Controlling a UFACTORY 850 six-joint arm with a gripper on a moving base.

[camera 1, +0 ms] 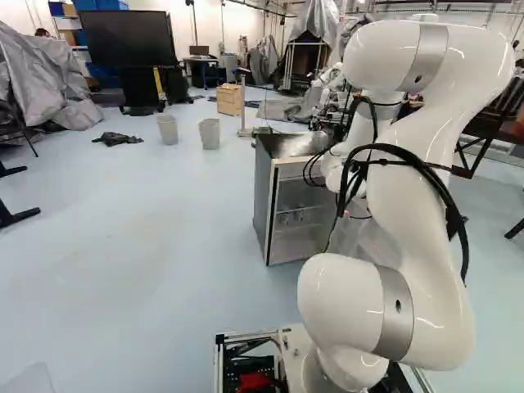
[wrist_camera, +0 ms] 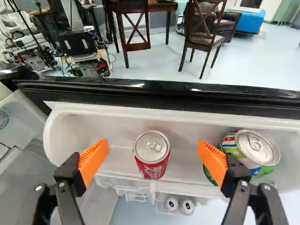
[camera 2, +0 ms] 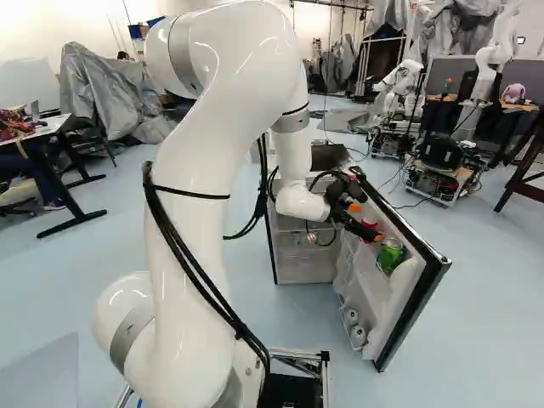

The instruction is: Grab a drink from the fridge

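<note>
The fridge (camera 1: 262,192) has its door (camera 2: 411,314) swung wide, so the opening part of the job is done. The arm (camera 2: 200,170) reaches over to the inner side of that door, and the tool (wrist_camera: 153,144) is at the upper door shelf (wrist_camera: 117,123). Its two fingers stand well spread, orange pads (wrist_camera: 93,160) facing each other, with nothing pinched.

A red can (wrist_camera: 152,155) stands upright in that shelf, and in the wrist view it shows in the gap between the fingers, roughly centred, with neither pad touching it. From this steep angle it is hard to say whether the tips are already level with the can or a little above it. A green can (wrist_camera: 257,149) stands in the same shelf, just beyond one finger, and two more cans (wrist_camera: 179,205) sit lower down in the door.

I would call the approach nearly finished and the grab itself not yet made. What is left is to settle the pads around the red can, close on it, lift it clear of the shelf's front wall and bring it out, minding the green can beside that finger.
</note>
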